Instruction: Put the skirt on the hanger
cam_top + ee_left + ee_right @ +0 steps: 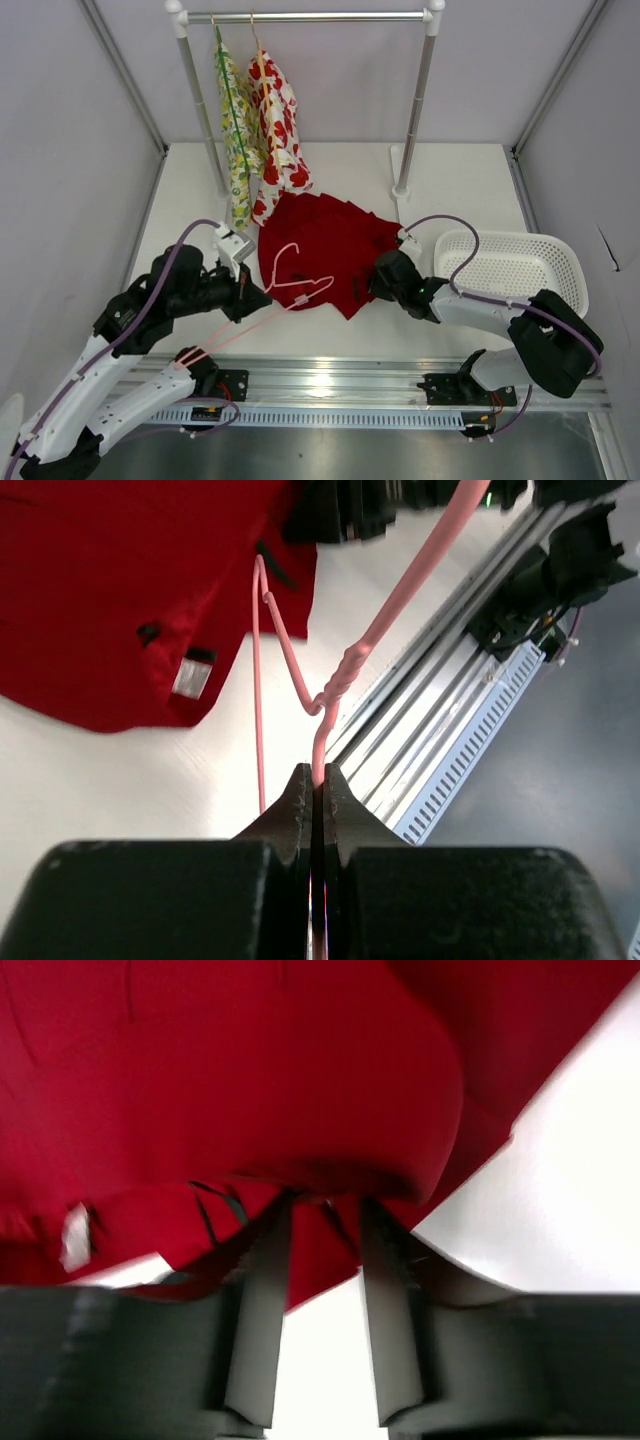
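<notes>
- Left gripper (315, 780): jaws clamped on hanger (340, 675) wire, toward the front-left of the desk (460, 190).
- Right gripper (322, 1210): jaws narrowly apart, tips at the skirt (325, 245) hem.
- Skirt lies mid-desk; hanger hook overlaps it.

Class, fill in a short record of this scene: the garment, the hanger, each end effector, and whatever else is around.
Garment: deep red pleated fabric skirt, lying spread out, not on the hanger.
Hanger: thin pale pink wire hanger, hook end over the skirt's edge.
Left end effector: shut on the hanger's wire.
Right end effector: jaws apart at the skirt's edge, no firm grip visible.
Surroundings: white plastic basket at right; metal rail bearing a yellow-green floral garment and a white red-printed garment.
</notes>
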Controlling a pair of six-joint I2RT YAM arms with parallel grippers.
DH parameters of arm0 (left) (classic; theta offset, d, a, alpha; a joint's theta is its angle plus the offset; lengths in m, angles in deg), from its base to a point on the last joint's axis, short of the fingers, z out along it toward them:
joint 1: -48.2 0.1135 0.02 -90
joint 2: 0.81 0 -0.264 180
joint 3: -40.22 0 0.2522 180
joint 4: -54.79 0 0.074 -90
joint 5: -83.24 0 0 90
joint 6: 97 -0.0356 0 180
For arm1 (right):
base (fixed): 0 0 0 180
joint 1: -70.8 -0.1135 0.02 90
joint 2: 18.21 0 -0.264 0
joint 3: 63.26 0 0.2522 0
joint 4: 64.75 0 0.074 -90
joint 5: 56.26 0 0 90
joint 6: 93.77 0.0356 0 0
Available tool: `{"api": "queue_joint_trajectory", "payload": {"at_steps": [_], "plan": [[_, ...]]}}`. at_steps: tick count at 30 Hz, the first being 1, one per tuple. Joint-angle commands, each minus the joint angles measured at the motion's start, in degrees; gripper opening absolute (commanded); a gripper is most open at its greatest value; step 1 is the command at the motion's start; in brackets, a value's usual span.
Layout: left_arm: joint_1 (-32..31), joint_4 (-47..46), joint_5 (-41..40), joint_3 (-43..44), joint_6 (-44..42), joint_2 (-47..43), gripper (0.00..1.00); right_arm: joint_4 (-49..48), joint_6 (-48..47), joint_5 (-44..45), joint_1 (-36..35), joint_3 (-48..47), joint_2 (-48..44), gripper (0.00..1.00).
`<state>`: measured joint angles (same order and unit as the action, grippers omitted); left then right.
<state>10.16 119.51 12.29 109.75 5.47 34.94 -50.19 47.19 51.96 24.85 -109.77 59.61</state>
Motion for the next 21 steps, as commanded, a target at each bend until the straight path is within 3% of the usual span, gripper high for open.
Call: {"api": "queue_joint_trajectory", "payload": {"at_steps": [1,5,12,21], "plan": [[-0.7,-3.2,2.1,-2.3,0.2,2.1,0.00,-1.8,-3.5,-0.5,3.5,-4.7,-0.7,0.29],[-1.2,-6.9,1.1,-3.7,1.8,4.3,0.00,3.3,-7.9,0.1,4.8,-9.5,0.1,0.25],[-2.6,-14.7,0.6,-5.1,2.1,9.6,0.00,8.2,-9.4,-0.7,5.1,-11.3,-0.1,0.36],[-2.8,-17.0,-1.9,-5.0,1.0,13.1,0.00,9.1,-6.8,0.9,-2.5,-7.9,-3.0,0.34]]}}
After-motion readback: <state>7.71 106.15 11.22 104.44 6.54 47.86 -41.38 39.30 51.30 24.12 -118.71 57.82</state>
